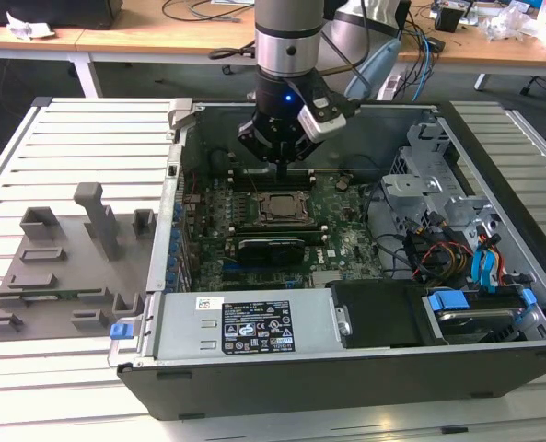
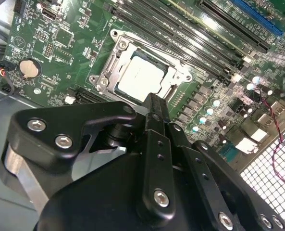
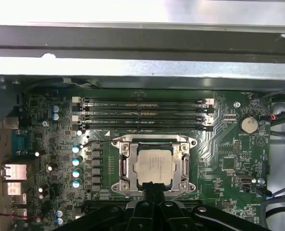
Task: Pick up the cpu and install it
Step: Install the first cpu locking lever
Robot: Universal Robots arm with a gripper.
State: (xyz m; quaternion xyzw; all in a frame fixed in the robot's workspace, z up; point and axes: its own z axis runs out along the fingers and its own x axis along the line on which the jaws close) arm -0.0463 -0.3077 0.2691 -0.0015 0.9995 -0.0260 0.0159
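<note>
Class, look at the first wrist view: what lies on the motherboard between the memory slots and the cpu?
In the first wrist view, only the socket frame's metal edge and a thin wire lie between the memory slots and the cpu.

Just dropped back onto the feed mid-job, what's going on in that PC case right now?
The arm's hand hangs inside the open computer case, just above the motherboard. The cpu already lies in the socket frame, silvery top up, as both wrist views show. The hand's tip is poised at the socket's edge beside the chip, and nothing shows in its grip. On the exterior view's left, the grey fixture blocks sit on the slatted table.
</note>
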